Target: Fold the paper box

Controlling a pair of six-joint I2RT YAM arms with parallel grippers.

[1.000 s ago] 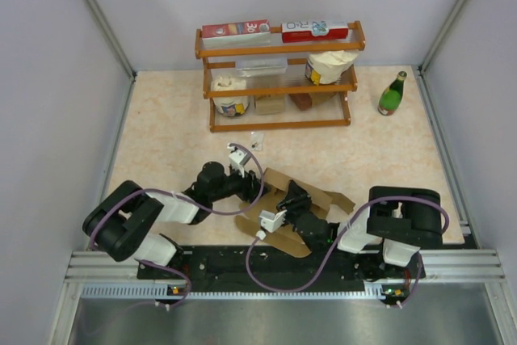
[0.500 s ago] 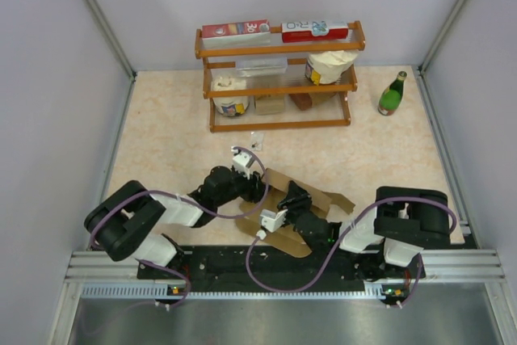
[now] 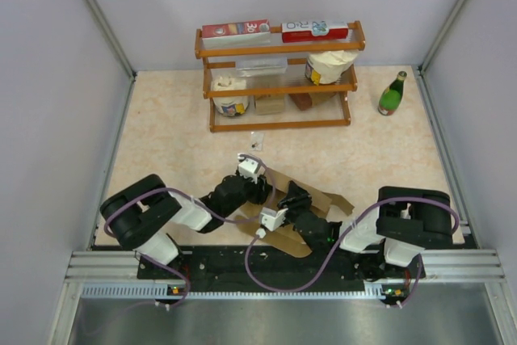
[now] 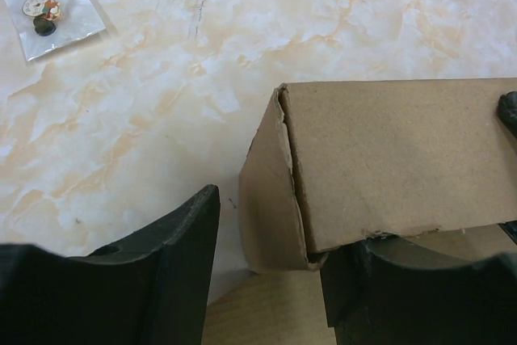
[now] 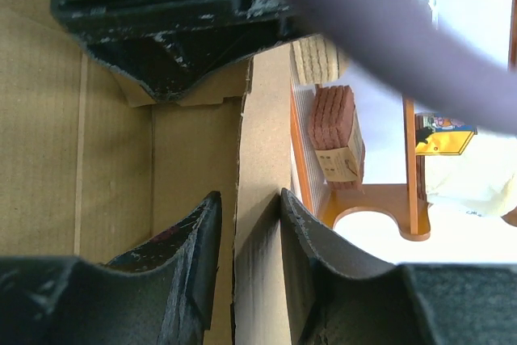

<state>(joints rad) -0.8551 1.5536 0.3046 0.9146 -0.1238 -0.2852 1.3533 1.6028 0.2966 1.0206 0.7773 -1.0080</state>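
**A:** where's the plain brown cardboard paper box (image 3: 327, 197) sitting?

**B:** half-folded on the marbled beige surface (image 3: 170, 143), near the front edge, between both arms; left gripper (image 4: 271, 244) is spread around one corner, one finger clear of the card; right gripper (image 5: 249, 199) is pinching an upright panel of it

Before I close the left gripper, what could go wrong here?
The left gripper straddles the box corner, where the seam gapes; squeezing may crush or split it. The right gripper pinches only one thin wall, which could slip or bend. Both grippers sit very close, so they might collide.
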